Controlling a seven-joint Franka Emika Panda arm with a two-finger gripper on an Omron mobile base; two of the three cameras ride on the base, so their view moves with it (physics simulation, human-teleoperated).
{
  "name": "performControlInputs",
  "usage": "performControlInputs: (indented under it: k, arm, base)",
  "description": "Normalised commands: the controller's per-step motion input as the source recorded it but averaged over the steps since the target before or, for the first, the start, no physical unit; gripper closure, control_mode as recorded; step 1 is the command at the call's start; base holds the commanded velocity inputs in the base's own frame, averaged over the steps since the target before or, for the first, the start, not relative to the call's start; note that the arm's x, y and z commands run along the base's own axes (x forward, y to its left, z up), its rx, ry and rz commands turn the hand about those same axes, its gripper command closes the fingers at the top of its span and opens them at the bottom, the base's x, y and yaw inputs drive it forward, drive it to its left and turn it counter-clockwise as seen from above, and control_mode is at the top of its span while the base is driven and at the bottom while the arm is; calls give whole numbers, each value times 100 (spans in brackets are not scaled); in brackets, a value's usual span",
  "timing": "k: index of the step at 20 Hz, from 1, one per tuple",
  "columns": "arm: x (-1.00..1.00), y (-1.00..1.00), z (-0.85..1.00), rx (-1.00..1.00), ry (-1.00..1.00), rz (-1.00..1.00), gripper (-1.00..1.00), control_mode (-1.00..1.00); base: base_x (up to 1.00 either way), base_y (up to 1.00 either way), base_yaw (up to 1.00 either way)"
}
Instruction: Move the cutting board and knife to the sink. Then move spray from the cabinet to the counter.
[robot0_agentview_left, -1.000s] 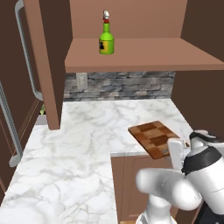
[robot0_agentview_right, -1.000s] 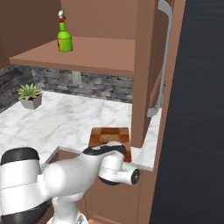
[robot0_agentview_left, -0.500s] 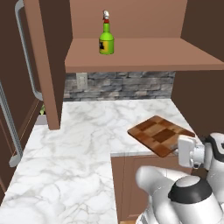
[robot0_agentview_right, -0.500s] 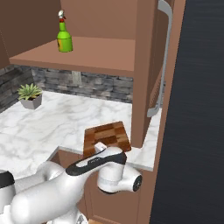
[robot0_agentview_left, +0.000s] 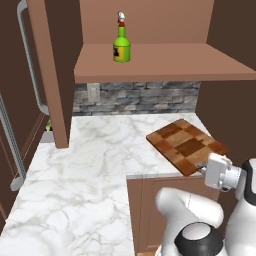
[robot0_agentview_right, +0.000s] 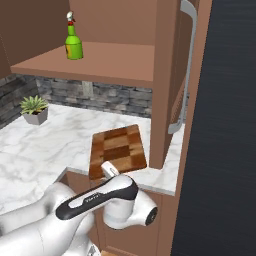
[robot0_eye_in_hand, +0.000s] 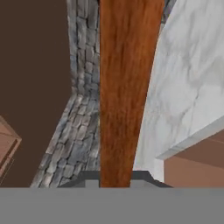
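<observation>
One board (robot0_agentview_left: 186, 145) in play, held above right near edge of counter (robot0_agentview_left: 95, 165). Left base view: gripper (robot0_agentview_left: 204, 168) at board's near edge; spray (robot0_agentview_left: 121, 46) upright on cabinet (robot0_agentview_left: 165, 62) shelf, far back. Right base view: hand meets board's near end; plant (robot0_agentview_right: 34, 108) far left on counter. Hand view: board's edge runs up between fingertips, jaws clamped on it. Step in hand: board to sink. Next move likely calls for carry to sink.

Cutting board (robot0_agentview_left: 186, 144): checkered wood (matt); counter (robot0_agentview_left: 90, 170): veined, smooth marble; spray (robot0_agentview_left: 121, 46): glossy green.
</observation>
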Motion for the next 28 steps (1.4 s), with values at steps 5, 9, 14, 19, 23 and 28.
performControlInputs:
  k: [5,9,14,19,23,28]
  arm:
    - [-66,0,52,18,-24,7,100,-100]
    - [-79,0,44,16,-27,7,100,-100]
    - [-76,0,21,12,-24,6,100,-100]
    - [-54,0,4,5,-19,9,100,-100]
    - [-41,0,1,4,-14,8,100,-100]
    - [-25,0,2,5,-10,8,100,-100]
  base:
    - [0,0,0]
    - [0,0,0]
    - [0,0,0]
    - [0,0,0]
    - [0,0,0]
    - [0,0,0]
